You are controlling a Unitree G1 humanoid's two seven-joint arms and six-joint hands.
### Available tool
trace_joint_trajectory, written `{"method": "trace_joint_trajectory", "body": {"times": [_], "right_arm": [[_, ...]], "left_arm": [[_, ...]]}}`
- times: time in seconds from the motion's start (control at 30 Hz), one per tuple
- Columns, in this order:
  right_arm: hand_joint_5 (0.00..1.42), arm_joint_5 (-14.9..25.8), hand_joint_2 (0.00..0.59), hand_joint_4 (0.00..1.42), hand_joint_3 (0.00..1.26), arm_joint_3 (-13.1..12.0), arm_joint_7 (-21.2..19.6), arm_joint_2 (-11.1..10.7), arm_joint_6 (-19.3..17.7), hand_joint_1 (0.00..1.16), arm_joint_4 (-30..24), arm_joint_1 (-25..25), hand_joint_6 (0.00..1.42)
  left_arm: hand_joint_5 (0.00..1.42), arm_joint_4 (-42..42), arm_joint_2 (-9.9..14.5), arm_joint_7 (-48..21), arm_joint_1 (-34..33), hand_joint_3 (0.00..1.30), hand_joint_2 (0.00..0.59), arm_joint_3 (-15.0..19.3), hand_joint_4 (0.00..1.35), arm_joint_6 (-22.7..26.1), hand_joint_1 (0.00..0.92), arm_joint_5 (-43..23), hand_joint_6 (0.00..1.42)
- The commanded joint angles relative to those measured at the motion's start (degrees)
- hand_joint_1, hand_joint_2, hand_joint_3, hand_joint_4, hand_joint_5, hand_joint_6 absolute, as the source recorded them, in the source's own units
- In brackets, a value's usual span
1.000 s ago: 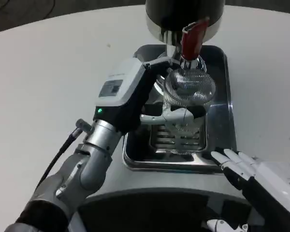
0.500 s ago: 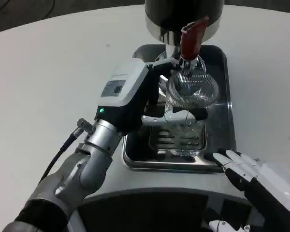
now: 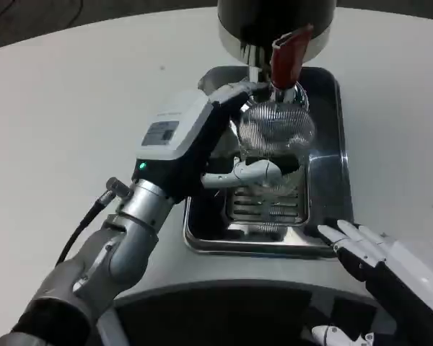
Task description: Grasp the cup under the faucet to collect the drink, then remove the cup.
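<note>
Left hand (image 3: 234, 155) letting go of clear ribbed cup (image 3: 274, 140), white table (image 3: 65, 108) beneath, steel drip tray (image 3: 325, 180) at centre far, right hand (image 3: 372, 252) near right, fingers spread and empty beside tray, cup under red-handled faucet (image 3: 283, 61) above tray grate

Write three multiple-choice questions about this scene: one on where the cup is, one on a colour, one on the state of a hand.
1. Where is the cup?
A. under the faucet, over the metal tray
B. on the white table beside the tray
C. in the right hand

2. What colour is the faucet handle?
A. blue
B. red
C. yellow

3. What is the left hand doing?
A. resting flat on the table
B. pressing the handle
C. letting go of the cup

Answers:
1 A, the cup sits below the spout.
2 B, the lever is red.
3 C, its fingers are opening beside the cup.
</note>
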Motion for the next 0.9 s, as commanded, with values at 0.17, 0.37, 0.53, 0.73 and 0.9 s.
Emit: {"method": "trace_joint_trajectory", "body": {"times": [0.17,0.37,0.53,0.73,0.9], "right_arm": [[0.00,1.00,0.413,0.00,0.09,-0.43,-0.93,-0.43,0.08,0.39,1.05,-0.24,0.00],[0.00,1.02,0.414,0.00,0.09,-0.49,-1.17,-0.49,0.00,0.39,1.29,-0.64,0.00],[0.00,1.08,0.422,0.00,0.10,-0.34,-1.52,-0.50,0.05,0.40,1.53,-0.79,0.00],[0.00,1.20,0.423,0.00,0.11,0.10,-1.83,-0.43,0.05,0.41,1.96,-1.33,0.00],[0.00,1.23,0.423,0.00,0.11,0.27,-2.03,-0.45,0.17,0.41,2.38,-1.96,0.00]], "left_arm": [[0.28,-0.25,0.81,-0.92,0.62,0.27,0.068,-0.05,0.09,-0.86,0.145,-0.23,0.31],[0.28,-2.53,1.31,-0.47,1.79,0.23,0.067,1.06,0.08,-2.54,0.136,-1.39,0.30],[0.29,-5.43,2.43,0.00,3.64,0.24,0.069,2.62,0.08,-3.64,0.128,-1.98,0.30],[0.31,-12.37,5.16,-1.88,8.23,0.25,0.069,6.12,0.12,-4.22,0.125,-4.54,0.32],[0.34,-18.68,6.11,-4.37,12.35,0.26,0.072,8.97,0.17,-3.89,0.111,-7.19,0.36]]}}
